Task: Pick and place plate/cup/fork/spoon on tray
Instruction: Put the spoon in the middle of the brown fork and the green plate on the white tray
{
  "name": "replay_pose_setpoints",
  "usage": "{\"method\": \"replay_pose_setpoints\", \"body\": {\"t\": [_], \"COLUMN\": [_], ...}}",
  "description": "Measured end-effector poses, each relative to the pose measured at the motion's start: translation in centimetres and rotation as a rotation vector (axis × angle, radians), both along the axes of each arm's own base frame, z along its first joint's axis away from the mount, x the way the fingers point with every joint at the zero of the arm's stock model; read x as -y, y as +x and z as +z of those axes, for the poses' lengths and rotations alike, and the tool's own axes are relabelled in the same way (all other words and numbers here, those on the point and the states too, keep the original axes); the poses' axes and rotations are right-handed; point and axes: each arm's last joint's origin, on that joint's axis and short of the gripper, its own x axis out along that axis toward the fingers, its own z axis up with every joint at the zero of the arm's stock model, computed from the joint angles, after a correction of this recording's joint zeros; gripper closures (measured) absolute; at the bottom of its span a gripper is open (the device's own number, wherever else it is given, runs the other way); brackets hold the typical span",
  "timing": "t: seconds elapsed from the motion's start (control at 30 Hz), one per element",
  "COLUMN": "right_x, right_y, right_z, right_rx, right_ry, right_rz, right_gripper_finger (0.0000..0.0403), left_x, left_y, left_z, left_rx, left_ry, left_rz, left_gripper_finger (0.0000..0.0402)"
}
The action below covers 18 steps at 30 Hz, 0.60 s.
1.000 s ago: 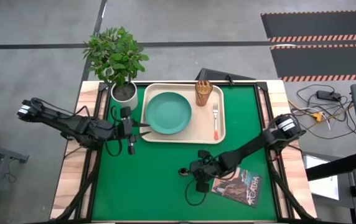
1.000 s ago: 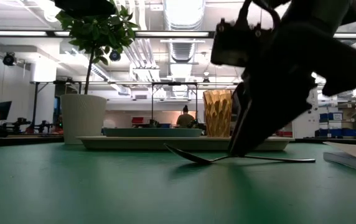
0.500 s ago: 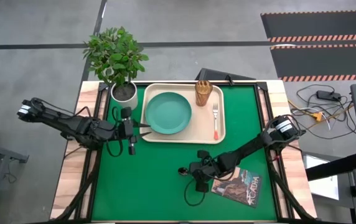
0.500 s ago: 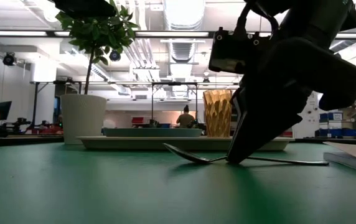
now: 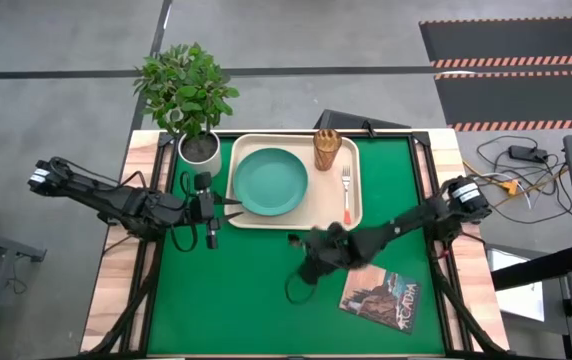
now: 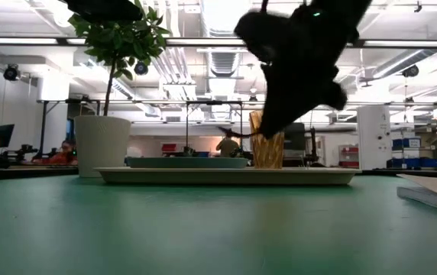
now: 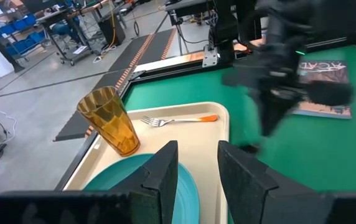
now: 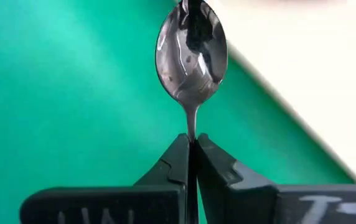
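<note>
The dark metal spoon (image 8: pixel 192 53) is off the green cloth, with my right gripper (image 8: pixel 192 144) shut on it just short of the tray's near edge (image 5: pixel 296 226). The cream tray (image 5: pixel 358 215) carries the teal plate (image 5: pixel 271 181), the amber cup (image 5: pixel 326 148) and the orange-handled fork (image 5: pixel 346 195). My left gripper (image 7: pixel 198 167) stands open at the tray's left edge, its fingers pointing at the plate (image 7: pixel 134 186), touching nothing. My right gripper pinches the spoon's slim handle (image 8: pixel 192 124) between its two fingers, a short way behind the bowl. The bowl (image 5: pixel 293 240) sticks out past the fingertips toward the tray, its hollow side facing the wrist camera. The spoon (image 6: pixel 237 136) is lifted clear of the cloth.
A white pot with a green plant (image 5: pixel 198 148) stands at the tray's far left corner. A brown-covered book (image 5: pixel 381 298) lies on the cloth near the front right. Green cloth (image 5: pixel 236 290) lies bare in front of the tray.
My right gripper has risen and gone toward the table's far edge, up to the tray, taking the spoon along. The spoon lay flat on the cloth a second ago; now it is lifted clear, bowl leading.
</note>
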Motion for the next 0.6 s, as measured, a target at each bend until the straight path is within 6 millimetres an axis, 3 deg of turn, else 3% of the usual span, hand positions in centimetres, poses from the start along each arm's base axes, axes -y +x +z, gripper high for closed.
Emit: {"method": "replay_pose_setpoints", "body": {"t": [0.2,0.43,0.6], "right_x": [4.8,9.5,11.4], "right_y": [-0.9,-0.6,-0.7], "right_z": [2.1,1.5,1.1], "right_rx": [-0.112,-0.106,-0.110], "right_ry": [0.050,0.046,0.020], "right_rz": [-0.407,-0.563,-0.620], "right_gripper_finger": [0.0394,0.0394,0.0394], "left_x": [0.0,0.0,0.0], "left_y": [0.0,0.0,0.0], "left_z": [0.0,0.0,-0.1], "left_rx": [0.001,0.000,-0.003], "left_ry": [0.000,-0.001,0.000], "left_rz": [0.000,0.000,0.000], "left_gripper_finger": [0.0305,0.0305,0.0305]}}
